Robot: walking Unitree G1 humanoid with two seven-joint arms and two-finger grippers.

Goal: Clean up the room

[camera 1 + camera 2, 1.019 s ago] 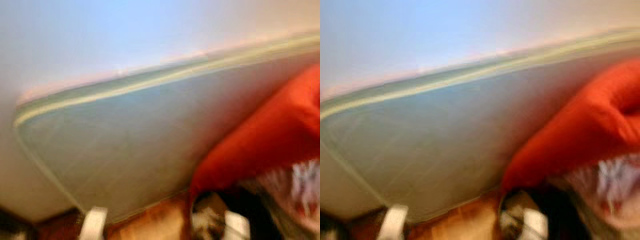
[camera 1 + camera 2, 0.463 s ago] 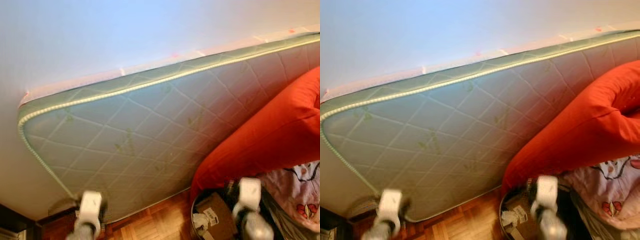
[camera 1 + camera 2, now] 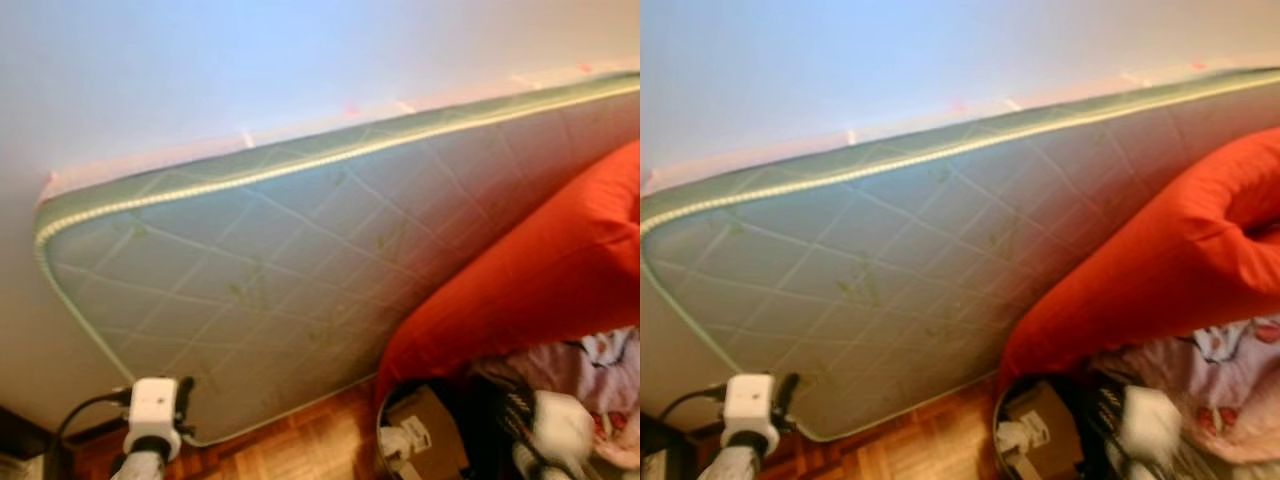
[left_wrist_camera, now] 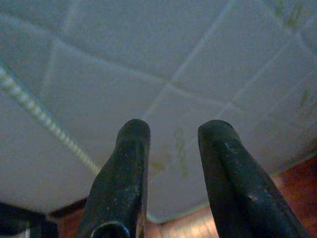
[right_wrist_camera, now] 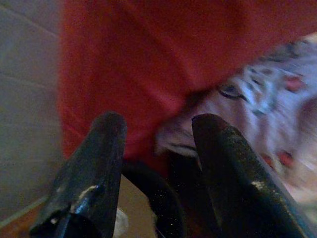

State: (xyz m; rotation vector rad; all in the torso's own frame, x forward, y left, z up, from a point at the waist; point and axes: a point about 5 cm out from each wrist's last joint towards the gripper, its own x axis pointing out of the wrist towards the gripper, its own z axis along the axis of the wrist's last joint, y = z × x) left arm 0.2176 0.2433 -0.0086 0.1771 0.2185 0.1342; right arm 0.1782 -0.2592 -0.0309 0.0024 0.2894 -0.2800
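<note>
Tidying looks barely begun: beside the leaning mattress [image 3: 260, 290], bin [image 3: 425, 440], red cushion [image 3: 540, 290] and patterned cloth [image 5: 277, 99] remain; both grippers' fingers [image 4: 124, 183] gape empty.

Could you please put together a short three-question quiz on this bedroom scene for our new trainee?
1. True or false: the quilted mattress lies flat on the wooden floor.
2. Which thing leans against the mattress's right part? A) the red cushion B) a blue chair C) a ladder
3. Fill in: the right gripper is open and points toward the red cushion and a patterned ____ beside it.

Key
1. False: it stands on its edge, leaning against the wall.
2. A
3. cloth

For reference, the left gripper is open too, pointing at the mattress; a dark bin holding a cardboard box stands below the cushion.
</note>
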